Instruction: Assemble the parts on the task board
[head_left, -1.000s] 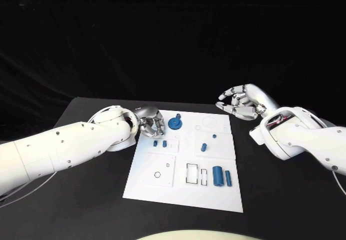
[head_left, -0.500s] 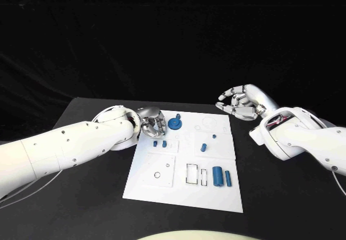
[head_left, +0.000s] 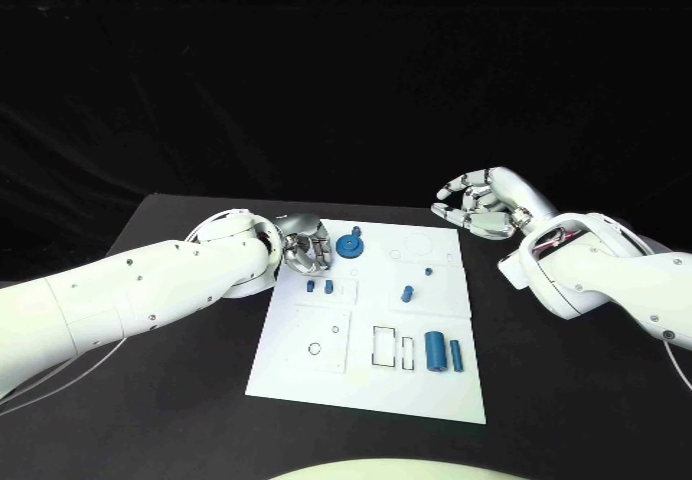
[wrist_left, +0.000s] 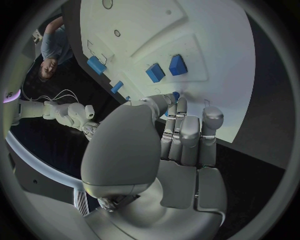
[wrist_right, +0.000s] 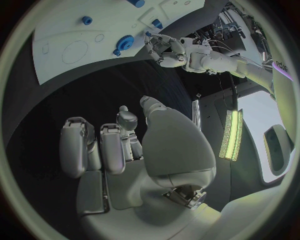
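The white task board (head_left: 320, 362) lies mid-table. A blue gear (head_left: 349, 247) sits near its far left corner, also seen as the gear (wrist_right: 125, 42) in the right wrist view. My left hand (head_left: 306, 246) hovers just left of the gear, fingers curled in, with a small blue piece held at their tips. Its fingertips (wrist_left: 179, 106) point at the board (wrist_left: 206, 40) by two small blue blocks (wrist_left: 166, 69). My right hand (head_left: 480, 206) is raised beyond the board's far right corner, fingers curled in and holding nothing.
On the board lie two small blue blocks (head_left: 319, 287), a small peg (head_left: 428, 271), an oblong piece (head_left: 408, 294), a thick cylinder (head_left: 434, 352) and a thin one (head_left: 456, 354). Outlined slots (head_left: 385, 346) mark the near half. Black table surrounds the board.
My left hand has stayed in place beside the gear. The gear and my right hand have not moved.
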